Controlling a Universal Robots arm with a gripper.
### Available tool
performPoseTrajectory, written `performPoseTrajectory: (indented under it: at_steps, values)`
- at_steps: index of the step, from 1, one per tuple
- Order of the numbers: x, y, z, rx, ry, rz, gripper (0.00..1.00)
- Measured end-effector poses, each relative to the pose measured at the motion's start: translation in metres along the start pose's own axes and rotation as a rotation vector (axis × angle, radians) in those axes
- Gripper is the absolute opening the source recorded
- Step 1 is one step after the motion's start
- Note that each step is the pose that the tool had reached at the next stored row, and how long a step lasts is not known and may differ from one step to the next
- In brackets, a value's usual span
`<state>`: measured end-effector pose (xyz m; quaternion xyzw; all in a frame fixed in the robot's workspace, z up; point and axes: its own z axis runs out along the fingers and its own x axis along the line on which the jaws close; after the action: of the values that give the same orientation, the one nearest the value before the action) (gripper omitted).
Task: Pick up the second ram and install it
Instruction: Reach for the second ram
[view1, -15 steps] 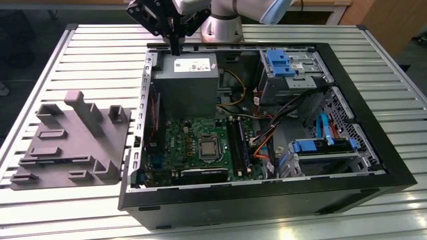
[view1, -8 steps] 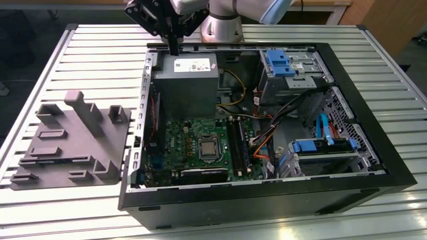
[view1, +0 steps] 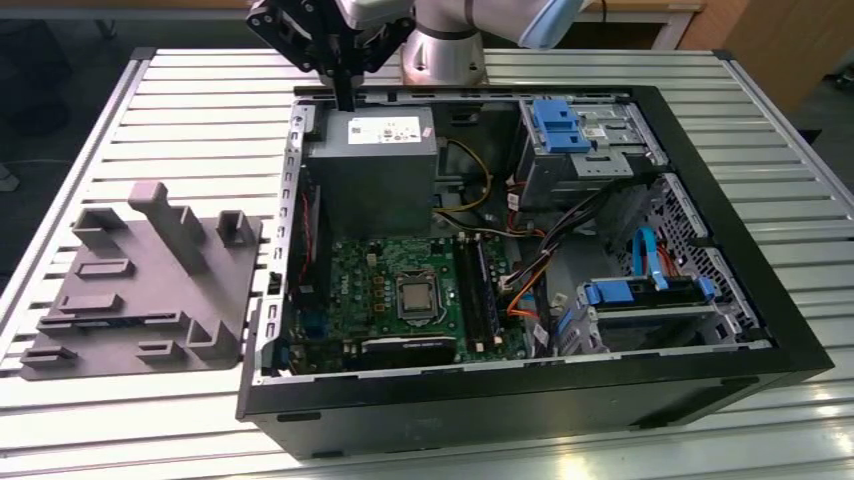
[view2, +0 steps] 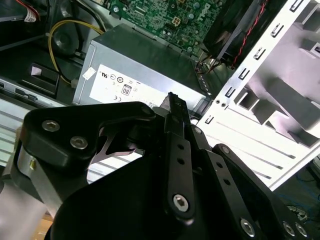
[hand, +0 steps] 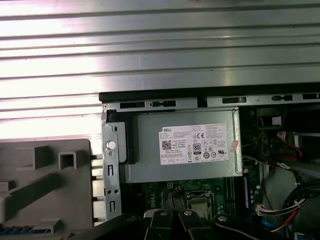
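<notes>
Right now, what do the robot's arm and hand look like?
The silver-grey tubular arm has a pale blue joint cap. Its black hand is built of flat matte linkage plates joined by shiny silver screws, seen in the second wrist view.

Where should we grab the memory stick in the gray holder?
Take the memory stick by its upper long edge, coming straight down and pinching its flat faces: it seems to sit on edge in a slot of the gray holder.
</notes>
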<state>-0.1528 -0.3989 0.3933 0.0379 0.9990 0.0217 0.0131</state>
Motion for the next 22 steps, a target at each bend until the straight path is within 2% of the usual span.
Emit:
performPoseTrajectory:
  at_steps: [22]
  values:
    - [0.0063,-0.0005,-0.0002,0.0,0.0,0.0,0.11]
